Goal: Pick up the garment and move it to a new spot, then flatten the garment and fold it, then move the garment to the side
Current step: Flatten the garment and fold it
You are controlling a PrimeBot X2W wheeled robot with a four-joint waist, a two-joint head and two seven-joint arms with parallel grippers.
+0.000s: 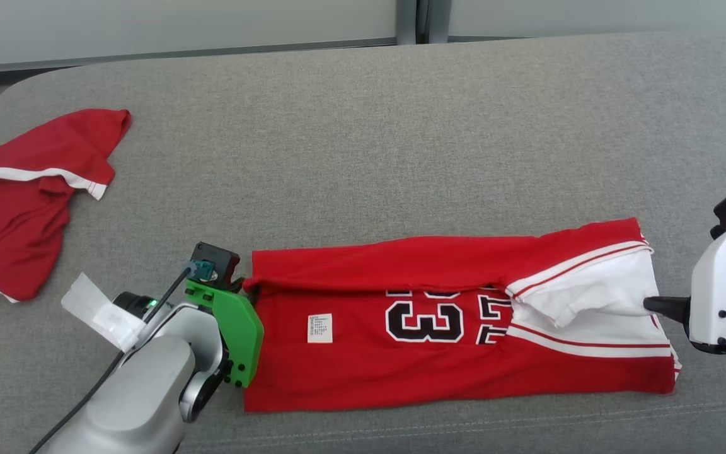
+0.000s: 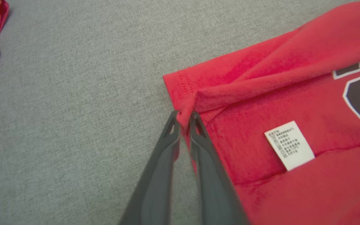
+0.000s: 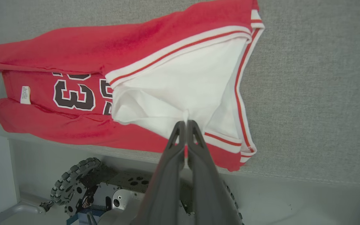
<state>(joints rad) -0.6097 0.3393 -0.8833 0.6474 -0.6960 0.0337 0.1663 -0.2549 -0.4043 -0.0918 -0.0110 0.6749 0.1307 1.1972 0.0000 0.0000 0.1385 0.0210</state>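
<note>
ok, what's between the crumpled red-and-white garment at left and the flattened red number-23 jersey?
Bare grey woven surface, then the left gripper pinching the red number-23 jersey hem; left wrist view shows it.

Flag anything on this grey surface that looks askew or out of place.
The jersey is folded unevenly: its white end is bunched where the right gripper pinches it, and its care label lies exposed. A second red garment lies crumpled at the far left.
</note>
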